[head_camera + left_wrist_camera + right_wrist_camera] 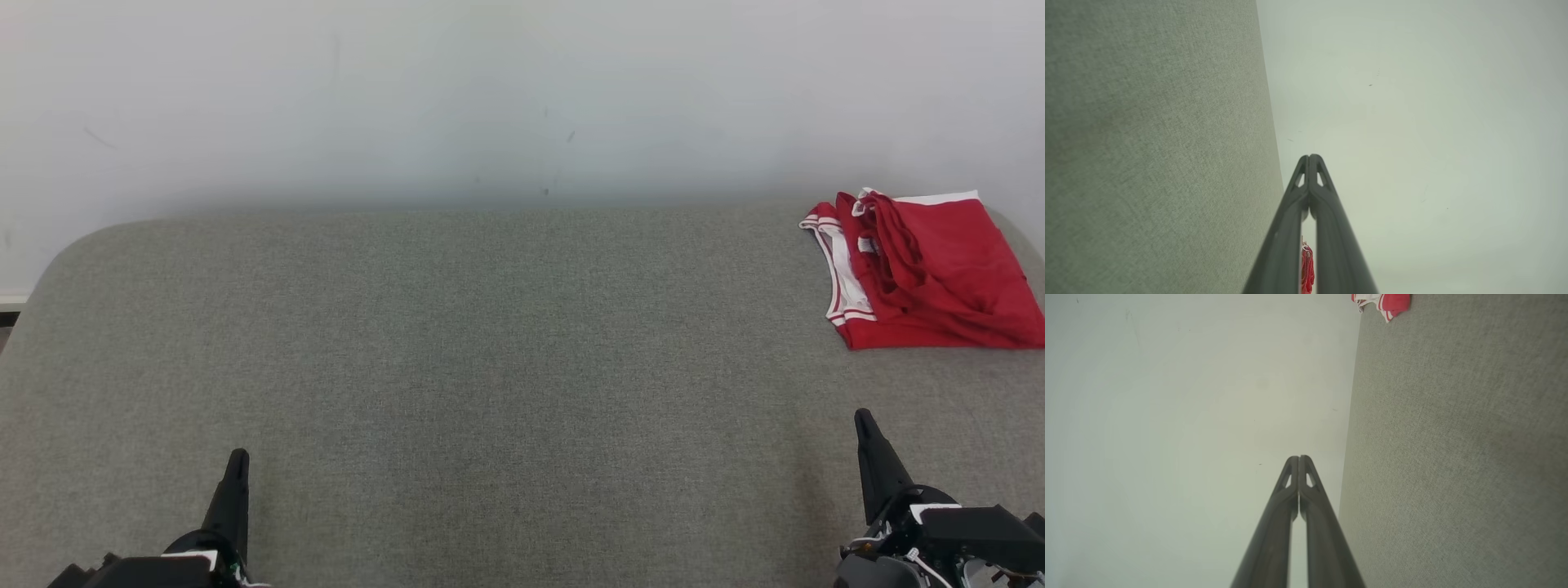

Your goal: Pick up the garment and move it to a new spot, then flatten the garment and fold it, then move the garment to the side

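The red garment (927, 273) lay in a loosely folded bundle at the far right of the grey counter (490, 367), so the task looked all but done. The left gripper (237, 459) and right gripper (863, 419) hung at the near edge, well apart from it, each with its fingers pressed together on nothing. The sound course was to keep both arms clear of the fold. Count: one garment, two grippers.

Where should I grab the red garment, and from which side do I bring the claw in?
Probably the raised ridge of bunched folds down the middle of the red garment: it stands off the table, unlike the flat white-trimmed edge. Come from above on the near side with the right claw, the closer one; it is shut, so open it first.
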{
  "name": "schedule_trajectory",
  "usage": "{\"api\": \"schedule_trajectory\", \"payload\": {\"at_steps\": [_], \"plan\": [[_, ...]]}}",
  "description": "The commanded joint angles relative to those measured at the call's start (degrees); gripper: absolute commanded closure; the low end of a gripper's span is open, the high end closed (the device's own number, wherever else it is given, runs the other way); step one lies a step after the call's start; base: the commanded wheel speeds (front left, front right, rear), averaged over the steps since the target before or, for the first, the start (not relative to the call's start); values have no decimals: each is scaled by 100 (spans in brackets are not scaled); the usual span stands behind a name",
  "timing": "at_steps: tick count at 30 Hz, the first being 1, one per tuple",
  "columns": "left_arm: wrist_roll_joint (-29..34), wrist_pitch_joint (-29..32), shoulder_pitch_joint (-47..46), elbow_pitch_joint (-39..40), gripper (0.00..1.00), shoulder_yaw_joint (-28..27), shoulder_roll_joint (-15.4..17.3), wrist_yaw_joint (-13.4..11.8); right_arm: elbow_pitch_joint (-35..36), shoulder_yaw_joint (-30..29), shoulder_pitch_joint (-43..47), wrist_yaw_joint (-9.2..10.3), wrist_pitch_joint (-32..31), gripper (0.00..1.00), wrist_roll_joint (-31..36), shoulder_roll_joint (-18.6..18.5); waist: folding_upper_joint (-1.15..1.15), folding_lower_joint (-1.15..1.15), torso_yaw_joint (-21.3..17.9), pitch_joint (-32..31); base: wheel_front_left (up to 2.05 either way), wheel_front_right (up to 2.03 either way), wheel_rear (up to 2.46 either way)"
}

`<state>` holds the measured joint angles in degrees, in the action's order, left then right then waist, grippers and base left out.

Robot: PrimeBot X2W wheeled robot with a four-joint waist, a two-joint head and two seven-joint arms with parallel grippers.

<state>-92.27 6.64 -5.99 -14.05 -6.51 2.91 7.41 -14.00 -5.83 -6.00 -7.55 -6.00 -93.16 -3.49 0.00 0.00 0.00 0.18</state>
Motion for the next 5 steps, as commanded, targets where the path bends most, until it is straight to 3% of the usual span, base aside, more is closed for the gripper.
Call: {"api": "schedule_trajectory", "payload": {"at_steps": [1, 5], "plan": [[-26, 3, -55, -6, 100, -14, -11, 17, -6, -12, -41, 12, -9, 100, 35, 17, 0, 0, 0, 0, 0, 0, 0], [-26, 3, -55, -6, 100, -12, -11, 17, -6, -16, -42, 12, -14, 100, 30, 20, 0, 0, 0, 0, 0, 0, 0]]}}
